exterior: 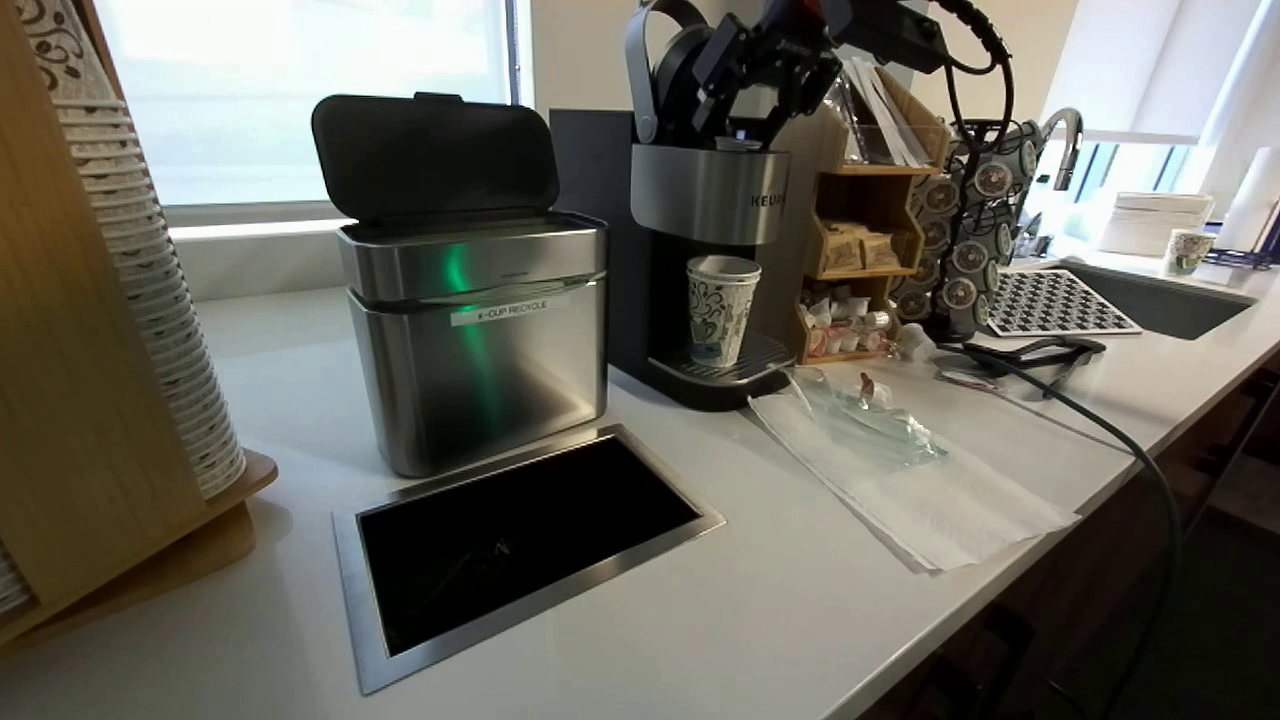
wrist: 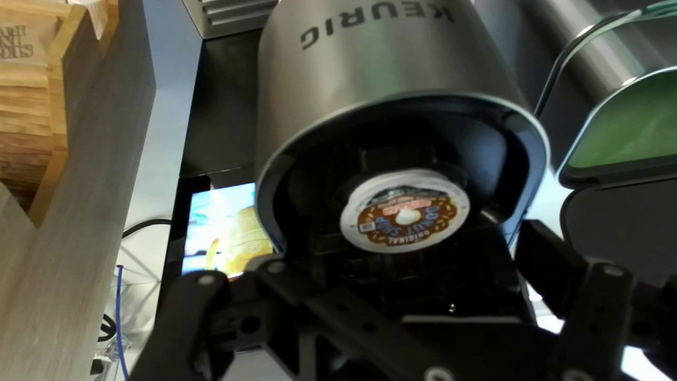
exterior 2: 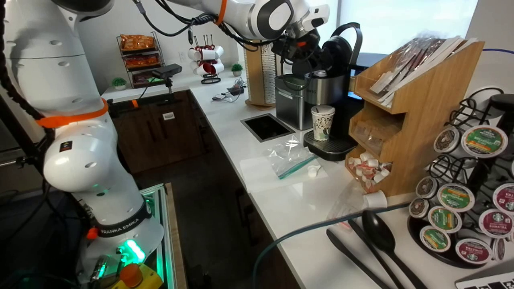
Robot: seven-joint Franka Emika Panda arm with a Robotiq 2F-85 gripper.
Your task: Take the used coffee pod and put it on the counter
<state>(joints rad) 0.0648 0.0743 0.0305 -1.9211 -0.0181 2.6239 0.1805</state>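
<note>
Your used coffee pod (wrist: 405, 210) is sitting printed lid up in the top of the coffee maker (exterior: 690, 195), and in an exterior view its pale rim (exterior: 738, 145) is poking above the front lip. Your jaws are hanging over it, spread wide with nothing in them, and the pod is lining up between. Can't tell if the tips are touching it.

I'm guessing you're handling something light: stiffish plastic shell, thin lid that's probably denting easily, maybe wet and slick. I'd be pinching the rim or the wall just under it, gently.

For room, the raised handle (exterior 2: 358, 40) is looming behind the pod, the steel bin (exterior: 490, 370) is crowding one side of the coffee maker, and the wooden organizer (exterior 2: 425, 132) is boxing in the opposite side. Up, then out front is looking safest. Careful over the desk (exterior: 780, 610): the dark opening (exterior: 530, 530) is gaping off the coffee maker's front corner, and the plastic bag (exterior 2: 291, 156) is lying out front, so I'd be aiming between them, short of the desk's front edge.
</note>
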